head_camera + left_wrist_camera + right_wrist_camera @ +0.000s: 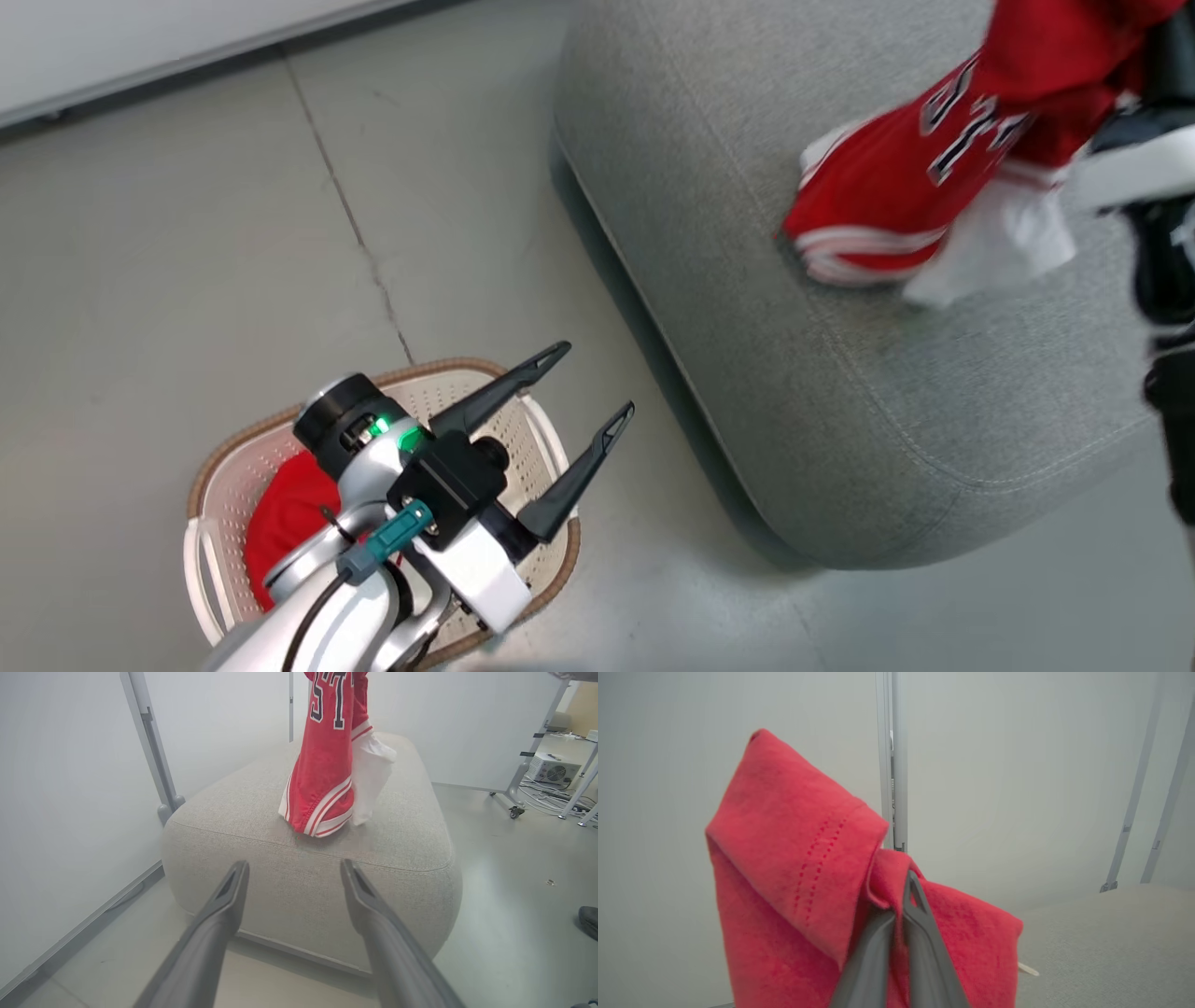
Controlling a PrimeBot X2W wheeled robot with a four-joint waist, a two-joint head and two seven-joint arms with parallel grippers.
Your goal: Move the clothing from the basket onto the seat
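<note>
My left gripper (pixel 597 378) hangs open and empty above the basket (pixel 233 448), a white perforated tub with a brown rim. A red piece of clothing (pixel 289 523) lies inside it, partly hidden by my arm. The left wrist view has the open fingers (pixel 294 865) pointing at the grey seat (pixel 327 882). A red jersey (pixel 915 177) with dark numbers and white trim hangs from my right arm (pixel 1144 159), its lower hem touching the seat (pixel 794 373). In the right wrist view my right gripper (pixel 908 882) is shut on the red fabric (pixel 794 858).
White wall panels on wheeled stands (pixel 159 793) stand behind the seat. On the floor to the far right are a grey box with a fan (pixel 551 767), cables and a dark shoe (pixel 588 921). Bare grey floor (pixel 233 233) surrounds the basket.
</note>
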